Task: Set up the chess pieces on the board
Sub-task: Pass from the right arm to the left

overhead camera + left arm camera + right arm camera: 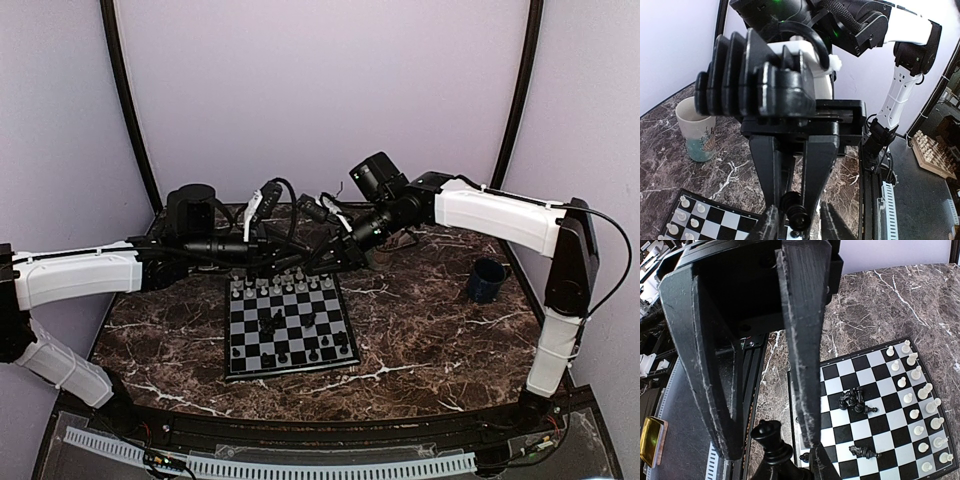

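Left wrist view: handover judged; black crowned chess piece between narrow left pincer and right pincer, grip indiscernible; upright placement required.

Checkered board flat; chess pieces: white ranked, black toppled.

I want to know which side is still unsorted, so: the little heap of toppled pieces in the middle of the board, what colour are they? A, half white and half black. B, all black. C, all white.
B: in the right wrist view the heap of toppled pieces in the middle of the board is entirely black, while the white pieces stand upright in rows along one edge.
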`<action>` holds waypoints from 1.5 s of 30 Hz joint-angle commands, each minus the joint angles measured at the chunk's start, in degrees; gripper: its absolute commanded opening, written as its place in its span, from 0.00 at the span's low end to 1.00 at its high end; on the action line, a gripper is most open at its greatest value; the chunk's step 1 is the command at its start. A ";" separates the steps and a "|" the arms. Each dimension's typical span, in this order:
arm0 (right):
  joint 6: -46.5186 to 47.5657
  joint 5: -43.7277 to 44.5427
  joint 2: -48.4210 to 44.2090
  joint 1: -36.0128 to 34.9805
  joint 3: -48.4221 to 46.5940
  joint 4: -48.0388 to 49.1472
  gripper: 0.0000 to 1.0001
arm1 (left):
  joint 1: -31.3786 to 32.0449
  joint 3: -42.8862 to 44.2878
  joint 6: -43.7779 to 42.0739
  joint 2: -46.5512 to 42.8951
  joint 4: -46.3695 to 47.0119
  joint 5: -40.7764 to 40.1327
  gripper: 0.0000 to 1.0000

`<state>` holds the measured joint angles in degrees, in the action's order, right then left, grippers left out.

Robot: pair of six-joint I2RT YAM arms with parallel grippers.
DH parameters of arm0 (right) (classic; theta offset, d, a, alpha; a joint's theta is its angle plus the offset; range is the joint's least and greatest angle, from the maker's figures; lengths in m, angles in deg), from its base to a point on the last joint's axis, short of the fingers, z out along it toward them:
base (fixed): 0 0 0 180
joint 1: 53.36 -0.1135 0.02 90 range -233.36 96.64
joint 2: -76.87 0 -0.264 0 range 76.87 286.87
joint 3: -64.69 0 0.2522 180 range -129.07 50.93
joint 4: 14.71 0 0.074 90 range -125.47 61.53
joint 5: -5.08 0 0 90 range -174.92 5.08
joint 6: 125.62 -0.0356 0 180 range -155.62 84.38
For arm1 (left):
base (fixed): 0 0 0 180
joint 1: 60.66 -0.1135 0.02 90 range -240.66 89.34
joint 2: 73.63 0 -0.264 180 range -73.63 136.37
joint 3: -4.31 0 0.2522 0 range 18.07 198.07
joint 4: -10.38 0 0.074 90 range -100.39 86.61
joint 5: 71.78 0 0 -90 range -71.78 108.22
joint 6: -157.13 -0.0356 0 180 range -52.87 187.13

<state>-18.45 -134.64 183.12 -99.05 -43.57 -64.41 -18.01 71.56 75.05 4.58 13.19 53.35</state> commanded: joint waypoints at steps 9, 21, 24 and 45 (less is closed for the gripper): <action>-0.89 -0.83 0.18 0.21 -0.03 1.49 0.16 | 0.34 1.77 1.48 0.24 0.48 0.32 0.24; -0.74 -0.18 0.26 0.17 0.28 1.67 0.17 | 0.41 1.81 2.88 1.46 1.38 0.51 0.23; -0.69 0.03 0.27 0.23 0.44 1.69 0.17 | 0.50 1.62 3.27 1.41 2.22 0.44 0.29; 4.47 -1.78 -2.32 0.92 1.88 -0.88 0.39 | 0.50 2.86 1.52 1.21 -1.65 -0.83 0.17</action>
<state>-17.73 -134.55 183.15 -99.03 -43.53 -64.65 -17.68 71.72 78.37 6.64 14.85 53.07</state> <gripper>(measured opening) 0.297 0.168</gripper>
